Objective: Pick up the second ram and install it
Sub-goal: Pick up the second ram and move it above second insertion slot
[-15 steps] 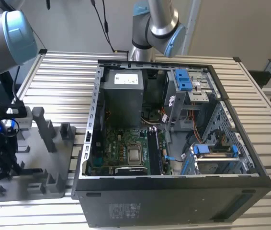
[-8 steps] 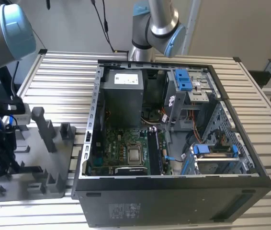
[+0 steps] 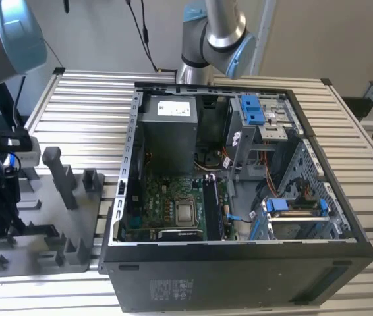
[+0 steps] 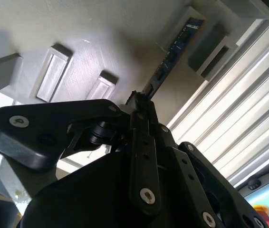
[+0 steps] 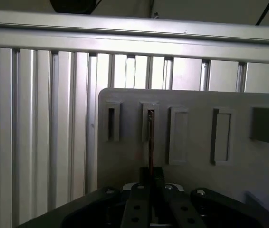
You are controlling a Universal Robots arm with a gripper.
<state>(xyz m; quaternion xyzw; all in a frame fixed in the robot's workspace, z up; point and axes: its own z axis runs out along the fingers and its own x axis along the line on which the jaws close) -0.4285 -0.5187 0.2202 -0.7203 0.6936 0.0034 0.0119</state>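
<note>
- Computer case point(image 3: 239, 276): lid off, board exposed; installing not yet begun.
- Holder tray point(image 5: 196, 104): grey, lying at the exterior view's left of the case.
- Gripper point(image 4: 139, 102): over the tray, fingers clamped on the memory stick's near end.
- Memory stick point(image 4: 175, 45): far end at a tray slot. Pick-up in hand; lifting likely calls for a straight, untwisted pull.

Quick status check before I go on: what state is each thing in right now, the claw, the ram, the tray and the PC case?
claw: shut on the second ram, over the holder tray.
second ram: gripped at one end, its far end at a slot of the tray; I cannot tell whether it is clear of the slot.
holder tray: lying flat, neighbouring slots empty.
computer case: on its side, side panel off, inside exposed.
</note>
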